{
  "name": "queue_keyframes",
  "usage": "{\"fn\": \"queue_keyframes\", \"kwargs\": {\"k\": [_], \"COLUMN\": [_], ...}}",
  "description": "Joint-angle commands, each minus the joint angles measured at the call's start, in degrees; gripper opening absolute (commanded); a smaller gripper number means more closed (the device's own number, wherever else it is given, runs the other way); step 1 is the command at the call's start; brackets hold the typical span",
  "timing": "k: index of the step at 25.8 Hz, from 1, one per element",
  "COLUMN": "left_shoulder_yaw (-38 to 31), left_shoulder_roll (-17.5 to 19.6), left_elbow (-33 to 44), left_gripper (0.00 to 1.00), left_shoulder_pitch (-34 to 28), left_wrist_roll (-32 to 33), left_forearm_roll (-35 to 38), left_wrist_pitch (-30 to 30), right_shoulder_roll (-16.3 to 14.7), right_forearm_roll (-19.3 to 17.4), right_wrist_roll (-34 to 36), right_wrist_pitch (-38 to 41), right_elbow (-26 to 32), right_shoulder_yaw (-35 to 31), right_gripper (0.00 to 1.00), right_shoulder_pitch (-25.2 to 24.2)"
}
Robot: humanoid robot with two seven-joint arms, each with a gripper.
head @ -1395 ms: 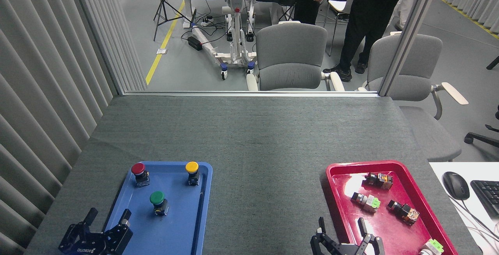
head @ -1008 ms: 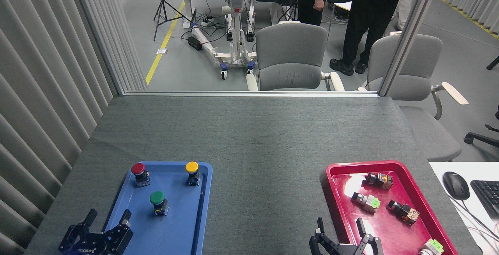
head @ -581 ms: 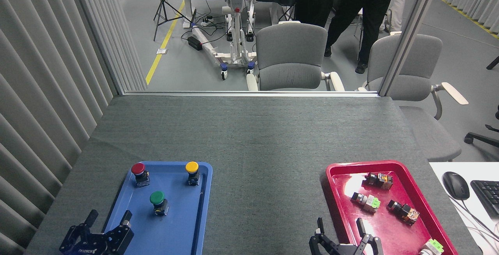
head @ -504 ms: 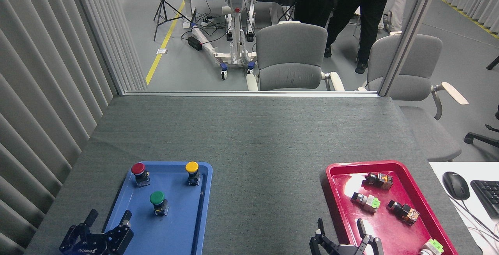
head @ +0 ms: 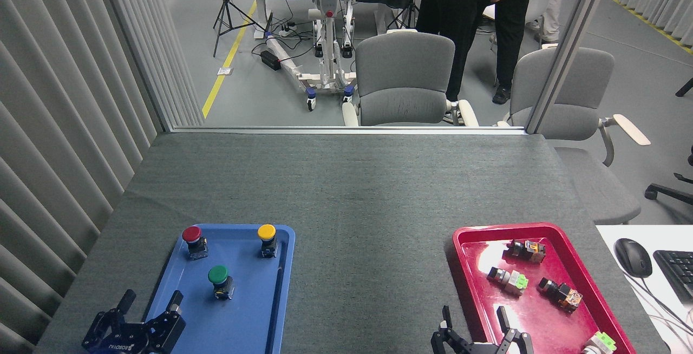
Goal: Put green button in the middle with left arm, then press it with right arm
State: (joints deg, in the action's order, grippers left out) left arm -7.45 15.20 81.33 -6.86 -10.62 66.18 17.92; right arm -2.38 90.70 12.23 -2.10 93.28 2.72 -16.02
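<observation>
The green button (head: 218,278) stands upright on the blue tray (head: 254,321), cap up, black base down, roughly in the tray's centre. Beyond it, toward the tray's far edge, the red button (head: 193,240) sits at the left corner and the yellow button (head: 267,238) at the right, both well apart from the green one.

At the tray's near left corner, the left gripper (head: 150,305) hovers low, fingers spread wide and holding nothing, one fingertip over the tray's rim, the other out over the grey table (head: 346,181). It is near the green button but not touching it.

To the right of the blue tray lies the middle (head: 368,256), a bare stretch of grey felt. Farther right sits the red tray (head: 471,289) with a scatter of small switch parts. At that tray's near left corner, the right gripper (head: 475,319) peeks in from the bottom edge, its fingers apart and empty.

Past the table's far edge, two grey chairs (head: 403,78), with people standing behind them.
</observation>
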Motion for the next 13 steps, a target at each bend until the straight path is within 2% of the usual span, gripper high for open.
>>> {"fn": "queue_keyframes", "kwargs": {"k": [1, 13], "left_shoulder_yaw": [-0.02, 0.33], "left_shoulder_roll": [0.00, 0.18], "left_elbow": [0.14, -0.82], "left_gripper": [1.00, 1.00], "left_shoulder_pitch": [0.00, 0.88], "left_wrist_roll": [-0.01, 0.17], "left_forearm_roll": [-0.09, -0.17], "left_wrist_pitch": [0.01, 0.10], "right_shoulder_roll": [0.01, 0.01], "right_forearm_roll": [0.00, 0.00], "right_wrist_roll": [0.34, 0.42], "right_wrist_pitch": [-0.09, -0.18], "right_elbow": [0.06, -0.02], "right_shoulder_yaw": [-0.09, -0.09], "right_gripper": [1.00, 1.00], "right_shoulder_pitch": [-0.07, -0.16]}}
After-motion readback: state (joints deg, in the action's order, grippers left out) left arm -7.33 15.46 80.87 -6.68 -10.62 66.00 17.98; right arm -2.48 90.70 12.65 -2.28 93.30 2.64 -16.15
